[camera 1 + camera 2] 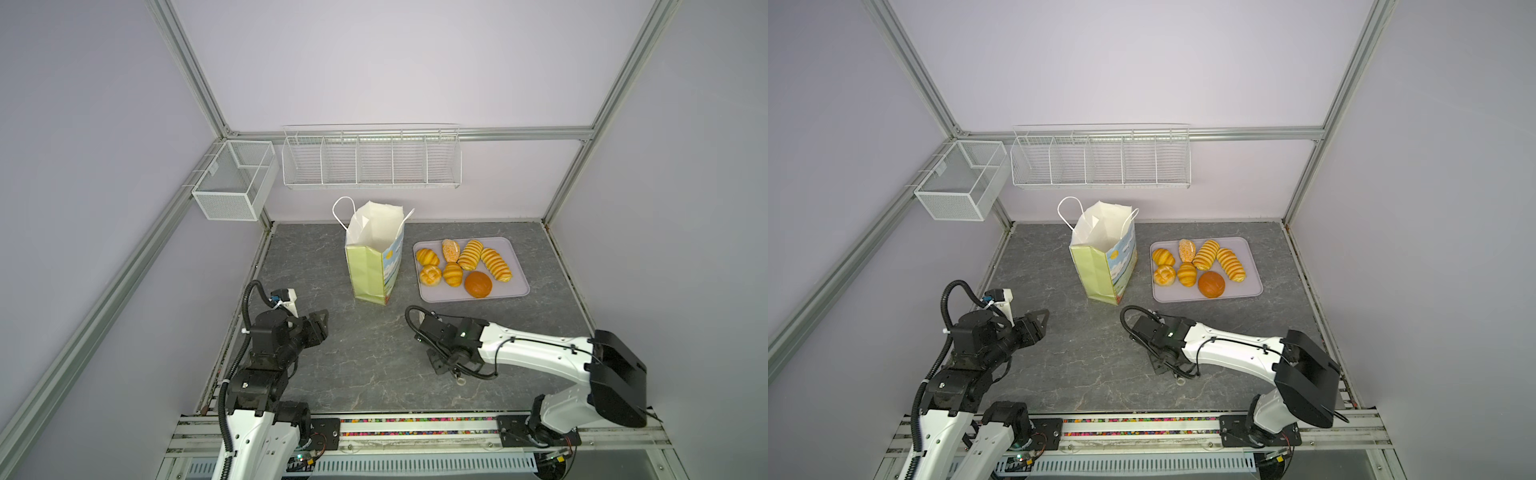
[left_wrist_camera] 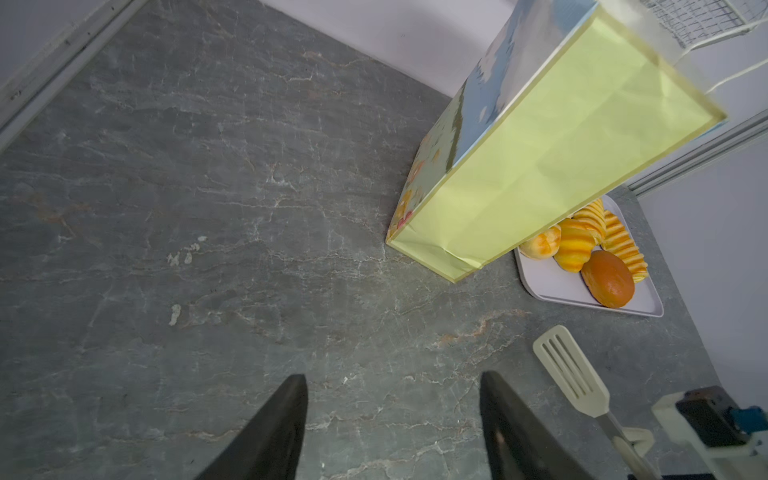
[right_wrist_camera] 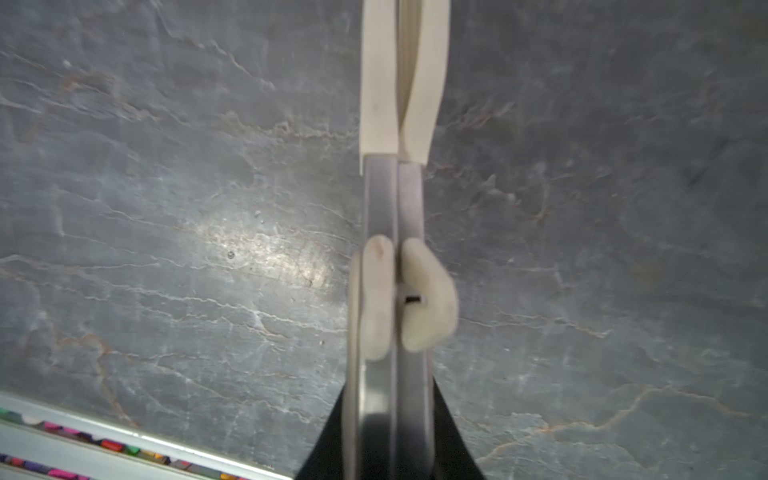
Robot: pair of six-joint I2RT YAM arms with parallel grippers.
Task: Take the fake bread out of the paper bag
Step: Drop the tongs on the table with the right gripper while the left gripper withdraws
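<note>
All seven pieces of fake bread lie on the lilac tray, just right of the upright paper bag (no bread shows in its white inside). The nearer right gripper clamps empty tongs pressed together; the left gripper stands spread, holding nothing

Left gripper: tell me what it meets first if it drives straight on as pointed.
Probably the bare table, since the left gripper tilts downward; the paper bag stands off to one side of that line.
</note>
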